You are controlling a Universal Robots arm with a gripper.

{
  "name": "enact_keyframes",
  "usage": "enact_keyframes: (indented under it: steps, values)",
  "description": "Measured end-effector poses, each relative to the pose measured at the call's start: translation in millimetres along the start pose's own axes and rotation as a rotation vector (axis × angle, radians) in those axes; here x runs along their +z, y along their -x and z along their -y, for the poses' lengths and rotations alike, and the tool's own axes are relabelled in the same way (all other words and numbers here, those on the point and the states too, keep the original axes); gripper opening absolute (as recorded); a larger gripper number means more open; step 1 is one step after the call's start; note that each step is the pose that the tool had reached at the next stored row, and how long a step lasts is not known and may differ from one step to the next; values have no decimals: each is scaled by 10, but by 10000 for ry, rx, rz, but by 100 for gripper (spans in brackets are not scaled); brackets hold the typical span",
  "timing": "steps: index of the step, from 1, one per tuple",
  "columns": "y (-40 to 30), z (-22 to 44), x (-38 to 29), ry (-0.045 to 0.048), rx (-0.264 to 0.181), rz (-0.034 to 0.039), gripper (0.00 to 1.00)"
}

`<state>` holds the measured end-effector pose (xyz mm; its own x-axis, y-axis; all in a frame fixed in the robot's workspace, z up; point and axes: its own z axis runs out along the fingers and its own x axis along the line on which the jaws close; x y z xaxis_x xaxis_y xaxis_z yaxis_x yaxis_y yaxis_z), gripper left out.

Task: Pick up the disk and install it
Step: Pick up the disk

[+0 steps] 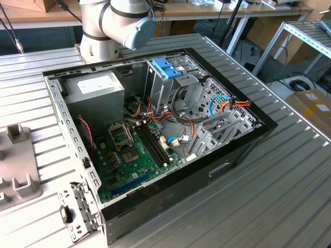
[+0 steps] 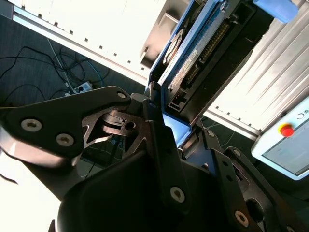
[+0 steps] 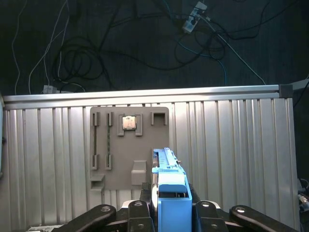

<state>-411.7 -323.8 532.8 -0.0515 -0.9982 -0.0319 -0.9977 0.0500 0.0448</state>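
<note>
In both wrist views my gripper (image 3: pixel 170 209) (image 2: pixel 175 120) is shut on the disk. In the first wrist view the disk (image 3: pixel 168 181) stands edge-on between the fingers, its light-blue plastic frame facing the camera. The second wrist view shows the disk (image 2: pixel 203 46) as a dark flat drive with a connector row and a blue side rail, sticking out beyond the fingers. It is held up in the air above the ribbed metal table (image 3: pixel 231 145). The open computer case (image 1: pixel 155 134) lies in the exterior view, its metal drive cage (image 1: pixel 173 90) topped by a blue latch (image 1: pixel 166 67).
A grey parts holder (image 3: pixel 129 145) with a small chip (image 3: pixel 128 122) lies on the table below the disk. The case holds a grey power supply (image 1: pixel 95 90), a green motherboard (image 1: pixel 134 155) and loose cables. The arm's base (image 1: pixel 114 26) stands behind the case. A pendant with a red button (image 2: pixel 287 130) lies nearby.
</note>
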Motion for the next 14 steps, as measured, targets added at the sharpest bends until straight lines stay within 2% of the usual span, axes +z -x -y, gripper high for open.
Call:
enact_keyframes:
  steps: [14]
  values:
    - [3, 65, -3, 0, 0, 0, 37]
